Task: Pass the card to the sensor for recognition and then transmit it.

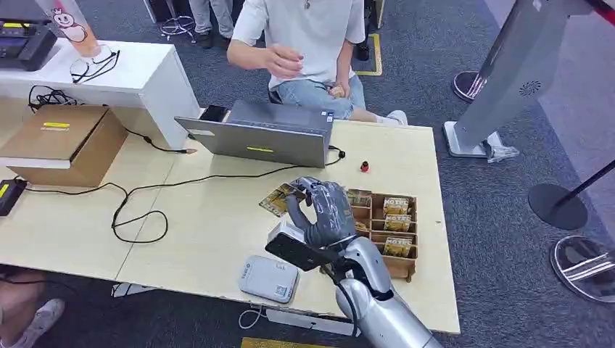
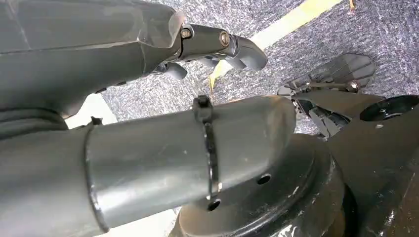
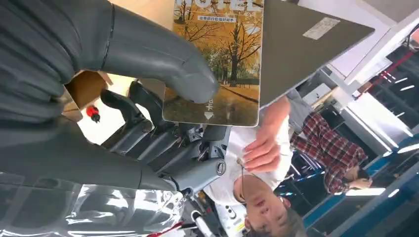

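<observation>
A flat hotel card printed with golden autumn trees (image 3: 217, 64) is pinched by the robot's grey right hand (image 1: 323, 210) above the pale wooden table (image 1: 210, 217), just beside the brown compartmented card tray (image 1: 406, 235), while the left hand (image 2: 217, 47) hangs with fingers open, holding nothing

The laptop (image 1: 270, 134) stands at the far edge of the tabletop (image 1: 203, 225), with a person (image 1: 304, 43) seated behind it. Nearer than the laptop and to its right sits the tray (image 1: 388, 226), cards upright in its compartments. The right hand (image 1: 323, 214) hangs just left of the tray, holding a card (image 1: 279, 199) above the tabletop. The sensor (image 1: 268, 278) lies nearer still, at the front edge. A box (image 1: 65, 141) sits far left of the laptop.
</observation>
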`<state>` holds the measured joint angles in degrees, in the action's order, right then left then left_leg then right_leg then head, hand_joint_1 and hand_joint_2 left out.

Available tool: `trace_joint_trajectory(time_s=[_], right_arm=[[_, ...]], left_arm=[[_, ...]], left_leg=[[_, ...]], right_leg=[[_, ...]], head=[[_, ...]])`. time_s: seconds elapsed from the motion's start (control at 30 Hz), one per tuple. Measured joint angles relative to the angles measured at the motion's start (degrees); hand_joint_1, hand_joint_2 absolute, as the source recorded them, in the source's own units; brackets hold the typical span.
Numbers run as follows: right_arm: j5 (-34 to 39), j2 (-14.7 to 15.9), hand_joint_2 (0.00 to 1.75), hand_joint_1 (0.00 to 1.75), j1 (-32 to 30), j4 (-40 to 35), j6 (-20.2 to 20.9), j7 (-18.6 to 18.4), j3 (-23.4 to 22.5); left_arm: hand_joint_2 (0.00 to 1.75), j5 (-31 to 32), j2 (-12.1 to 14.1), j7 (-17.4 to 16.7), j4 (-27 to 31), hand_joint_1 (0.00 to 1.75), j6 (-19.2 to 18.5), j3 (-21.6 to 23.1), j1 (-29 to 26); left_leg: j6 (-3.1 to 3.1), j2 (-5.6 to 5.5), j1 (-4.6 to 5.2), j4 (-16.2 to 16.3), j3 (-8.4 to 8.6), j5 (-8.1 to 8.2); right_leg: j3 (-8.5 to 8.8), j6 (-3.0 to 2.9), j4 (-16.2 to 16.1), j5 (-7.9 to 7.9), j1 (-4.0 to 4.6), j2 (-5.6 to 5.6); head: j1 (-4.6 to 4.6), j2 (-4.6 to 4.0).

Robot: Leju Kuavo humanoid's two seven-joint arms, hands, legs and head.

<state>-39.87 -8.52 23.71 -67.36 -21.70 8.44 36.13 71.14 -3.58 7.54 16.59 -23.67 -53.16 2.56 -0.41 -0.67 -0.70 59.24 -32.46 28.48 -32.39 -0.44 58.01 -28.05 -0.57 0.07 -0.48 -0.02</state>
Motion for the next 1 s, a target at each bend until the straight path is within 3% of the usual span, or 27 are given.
trace_joint_trajectory(time_s=[1.0], right_arm=[[-0.7, -2.7, 1.75, 1.75, 4.5, 4.0, 0.6, -1.2, -1.9]], left_arm=[[0.00, -0.4, -0.2, -0.7, 0.0, 0.00, -0.1, 0.4, 0.3]], left_leg=[[0.00, 0.00, 0.00, 0.0, 0.00, 0.00]], right_leg=[[0.00, 0.00, 0.0, 0.00, 0.00, 0.00]], head=[[-0.02, 0.00]])
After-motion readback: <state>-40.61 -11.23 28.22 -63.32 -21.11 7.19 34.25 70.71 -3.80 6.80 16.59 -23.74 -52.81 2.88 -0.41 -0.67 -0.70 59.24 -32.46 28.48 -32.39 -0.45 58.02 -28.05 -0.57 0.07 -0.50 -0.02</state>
